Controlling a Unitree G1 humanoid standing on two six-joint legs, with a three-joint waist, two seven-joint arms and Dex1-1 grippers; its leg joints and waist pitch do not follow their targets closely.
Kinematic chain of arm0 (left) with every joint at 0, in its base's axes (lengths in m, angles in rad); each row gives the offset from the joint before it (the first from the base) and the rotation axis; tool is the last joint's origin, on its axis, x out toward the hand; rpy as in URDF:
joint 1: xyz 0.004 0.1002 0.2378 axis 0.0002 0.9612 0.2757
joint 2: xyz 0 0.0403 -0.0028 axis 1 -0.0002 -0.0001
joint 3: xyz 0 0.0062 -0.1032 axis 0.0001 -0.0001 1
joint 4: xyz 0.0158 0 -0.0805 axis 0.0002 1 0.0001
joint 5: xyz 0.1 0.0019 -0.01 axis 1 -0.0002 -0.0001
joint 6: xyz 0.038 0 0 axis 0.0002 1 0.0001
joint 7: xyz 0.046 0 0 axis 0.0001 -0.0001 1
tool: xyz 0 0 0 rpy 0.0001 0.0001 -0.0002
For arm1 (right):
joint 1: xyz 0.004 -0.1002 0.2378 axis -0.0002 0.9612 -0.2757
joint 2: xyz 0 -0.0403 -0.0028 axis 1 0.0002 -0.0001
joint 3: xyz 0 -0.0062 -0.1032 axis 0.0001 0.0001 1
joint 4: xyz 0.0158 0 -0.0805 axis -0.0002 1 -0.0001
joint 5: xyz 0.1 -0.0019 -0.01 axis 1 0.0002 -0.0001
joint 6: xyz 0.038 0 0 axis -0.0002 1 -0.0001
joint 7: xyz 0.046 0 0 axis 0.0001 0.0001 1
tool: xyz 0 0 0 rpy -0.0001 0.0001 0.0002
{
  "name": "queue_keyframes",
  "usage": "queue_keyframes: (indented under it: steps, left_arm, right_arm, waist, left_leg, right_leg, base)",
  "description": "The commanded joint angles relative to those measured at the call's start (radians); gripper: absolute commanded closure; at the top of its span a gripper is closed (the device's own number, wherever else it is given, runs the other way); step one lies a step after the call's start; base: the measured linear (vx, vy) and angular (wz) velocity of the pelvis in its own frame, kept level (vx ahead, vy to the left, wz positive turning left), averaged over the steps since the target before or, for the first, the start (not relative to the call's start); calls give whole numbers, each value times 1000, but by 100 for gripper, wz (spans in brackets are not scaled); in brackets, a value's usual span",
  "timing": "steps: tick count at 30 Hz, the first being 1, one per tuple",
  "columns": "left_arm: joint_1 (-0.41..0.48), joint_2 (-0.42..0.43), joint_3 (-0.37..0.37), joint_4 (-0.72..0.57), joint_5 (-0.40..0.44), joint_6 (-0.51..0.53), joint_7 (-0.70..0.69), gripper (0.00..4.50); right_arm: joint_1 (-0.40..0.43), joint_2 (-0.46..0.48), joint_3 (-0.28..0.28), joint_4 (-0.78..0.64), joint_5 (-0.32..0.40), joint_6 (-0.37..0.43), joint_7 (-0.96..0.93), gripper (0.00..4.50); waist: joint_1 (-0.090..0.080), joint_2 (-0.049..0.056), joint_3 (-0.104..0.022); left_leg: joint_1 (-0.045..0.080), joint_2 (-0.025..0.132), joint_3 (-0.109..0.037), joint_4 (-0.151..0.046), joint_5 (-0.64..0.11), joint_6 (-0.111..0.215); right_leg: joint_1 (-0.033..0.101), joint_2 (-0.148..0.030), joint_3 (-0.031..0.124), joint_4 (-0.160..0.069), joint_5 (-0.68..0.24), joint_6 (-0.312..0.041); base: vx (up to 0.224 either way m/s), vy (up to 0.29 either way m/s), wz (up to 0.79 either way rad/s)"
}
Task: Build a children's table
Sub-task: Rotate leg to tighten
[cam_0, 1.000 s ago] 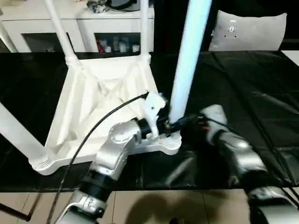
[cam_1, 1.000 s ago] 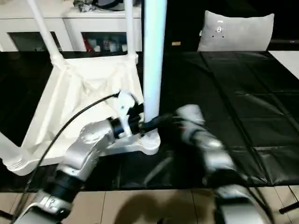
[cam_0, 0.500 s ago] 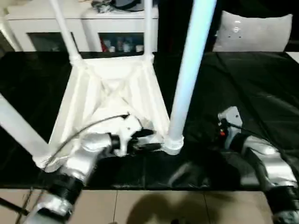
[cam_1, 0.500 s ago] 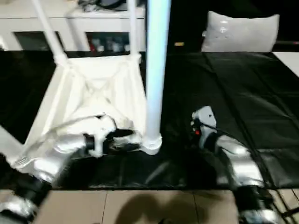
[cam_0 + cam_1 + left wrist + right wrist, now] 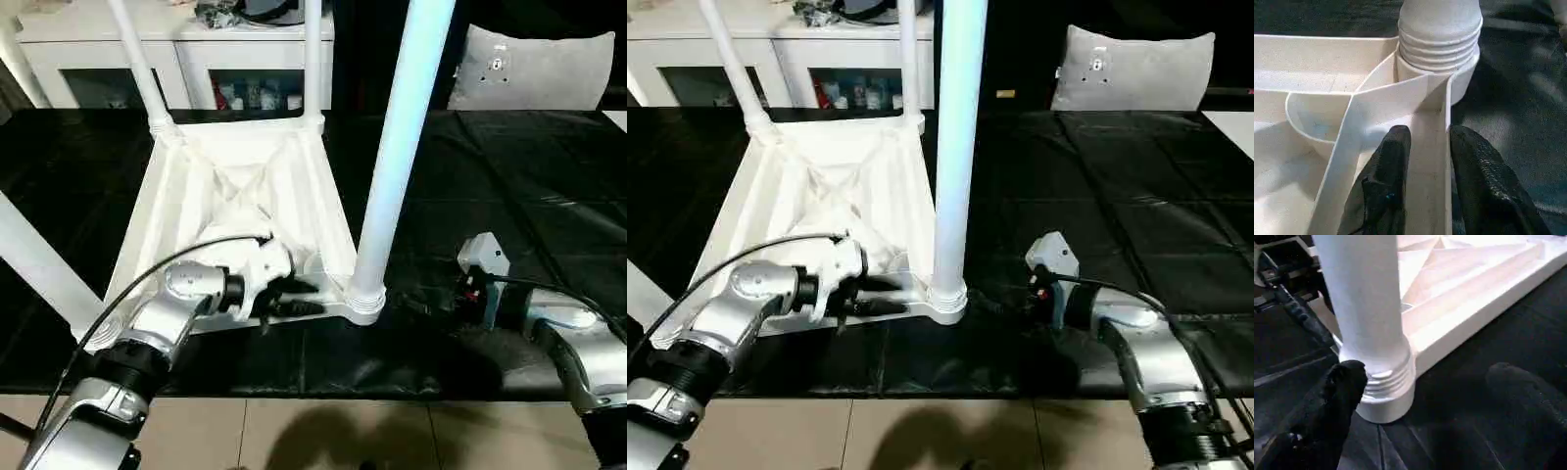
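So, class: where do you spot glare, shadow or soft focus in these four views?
Left eye view: sheen streaks on the black cover, a shadow on the floor. Right wrist view: the near finger is soft. Left wrist view: the rim between the fingers is sharp, the leg bright.

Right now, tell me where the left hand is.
In the head views the left hand is at the upturned table top's near edge, its fingers either side of the rim wall, just left of the near-right leg.

Silver jointed forearms, black wrist collars, white camera housings, black rubbery fingers (image 5: 1386,196), black cable looping over the left arm (image 5: 167,304), red spot at the right wrist (image 5: 475,284)
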Motion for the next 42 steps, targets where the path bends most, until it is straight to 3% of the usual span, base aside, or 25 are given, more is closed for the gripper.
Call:
queue_keyframes:
  steps: [1,5,16,30,32,34,35,38,42]
  left_arm:
    - [5,18,-14,16,21,8,-13,338]
    - [5,27,-22,28,38,-3,-18,366]
    - [-8,49,-67,56,132,-66,-7,447]
    - [-21,35,-71,84,115,-91,-78,447]
    - [-17,39,-85,66,104,-107,-131,447]
    - [-13,42,-99,54,104,-119,-160,447]
    - [-11,43,-109,48,108,-126,-174,450]
    - [-8,39,-129,32,116,-139,-198,450]
    - [-8,28,-149,24,137,-154,-198,450]
  right_arm:
    - [4,-16,0,-17,5,11,7,0]
    - [3,-20,5,-16,1,10,5,0]
    - [-25,-23,15,-4,-5,14,19,0]
    - [-39,-55,66,-17,-13,3,116,0]
    - [-76,-40,53,4,19,7,137,0]
    - [-93,-34,50,6,54,34,168,0]
    - [-99,-37,58,10,55,25,189,19]
    - [-112,-46,89,29,59,43,252,19]
    - [-129,-46,129,40,82,104,326,56]
  waist:
    - [6,-11,-59]
    - [7,-12,-59]
    - [5,-17,-54]
    - [7,-13,-56]
    - [6,-13,-59]
    - [8,-9,-60]
    - [12,-7,-62]
    - [25,-8,-66]
    - [43,-6,-69]
  left_leg:
    - [-8,32,-8,-77,-190,77]
    - [-8,32,-8,-77,-188,77]
    - [-6,28,-9,-78,-224,67]
    - [-8,29,-11,-79,-224,73]
    - [-12,30,-12,-79,-207,75]
    - [-5,34,-10,-78,-201,81]
    - [-5,37,-9,-78,-189,84]
    - [-3,41,-4,-75,-140,94]
    - [-5,43,-4,-72,-104,108]
  right_leg:
    - [58,-57,47,-79,-385,-166]
    - [59,-56,47,-77,-373,-172]
    - [53,-58,43,-94,-510,-112]
    - [55,-57,42,-92,-482,-126]
    - [58,-58,42,-85,-456,-135]
    - [54,-57,45,-83,-417,-156]
    - [55,-57,46,-77,-375,-175]
    - [57,-56,49,-61,-252,-223]
    - [62,-58,49,-50,-177,-250]
  base:
    - [0,0,0]
    - [0,0,0]
    - [0,0,0]
    - [0,0,0]
    - [0,0,0]
    - [0,0,0]
    - [0,0,0]
    - [0,0,0]
    - [0,0,0]
